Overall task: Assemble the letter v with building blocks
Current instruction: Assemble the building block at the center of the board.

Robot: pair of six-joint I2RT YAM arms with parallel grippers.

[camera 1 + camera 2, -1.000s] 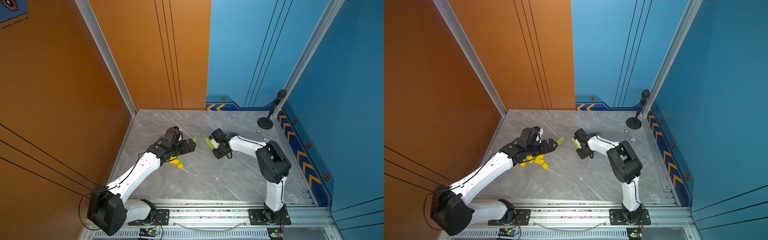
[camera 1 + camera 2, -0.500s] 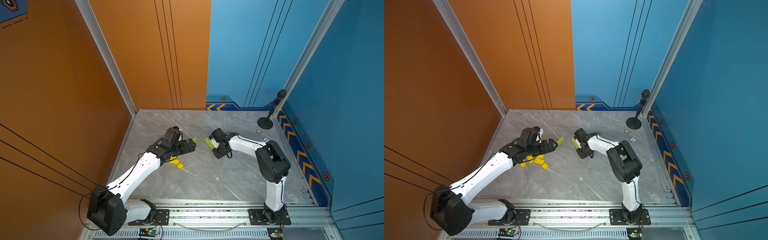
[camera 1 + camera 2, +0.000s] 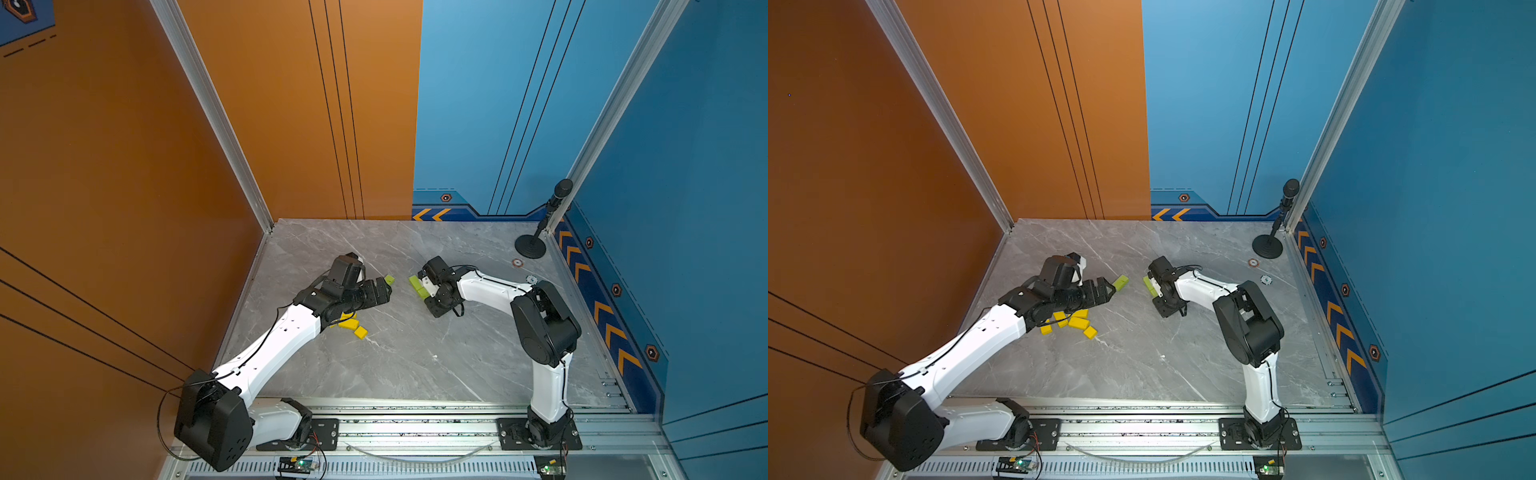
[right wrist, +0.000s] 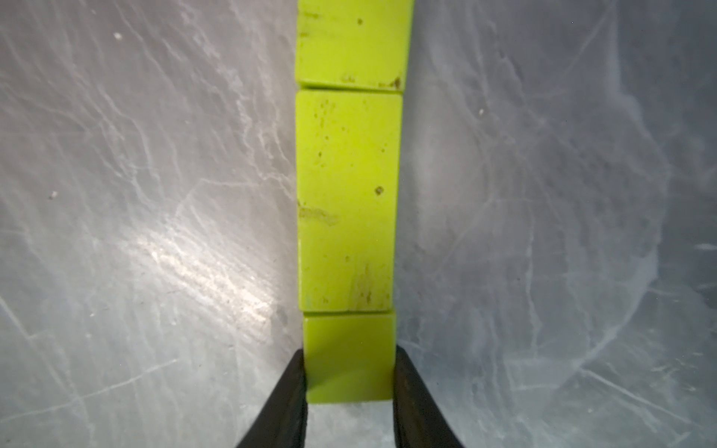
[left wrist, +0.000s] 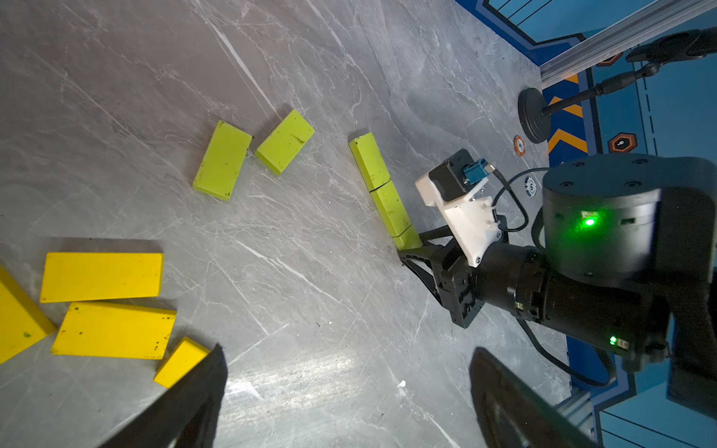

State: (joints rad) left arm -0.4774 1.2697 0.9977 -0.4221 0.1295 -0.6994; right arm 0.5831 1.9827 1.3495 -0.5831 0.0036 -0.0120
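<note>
**Right claw clamped on the green row's end block**

Your small green block [image 4: 349,357] ends a straight row on the table [image 4: 155,232]. It touches the middle green brick [image 4: 349,201], which butts against the far green brick [image 4: 351,38]. The right gripper [image 4: 349,355] pinches that small block from both sides. Two loose green bricks [image 5: 223,161] lie apart from the row. The yellow blocks [image 5: 101,277] cluster near your left gripper [image 5: 349,350], which hangs wide apart and empty.

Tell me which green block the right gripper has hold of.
The end block of the three-block green row, clamped in the right gripper; the other green blocks lie ungripped.
</note>
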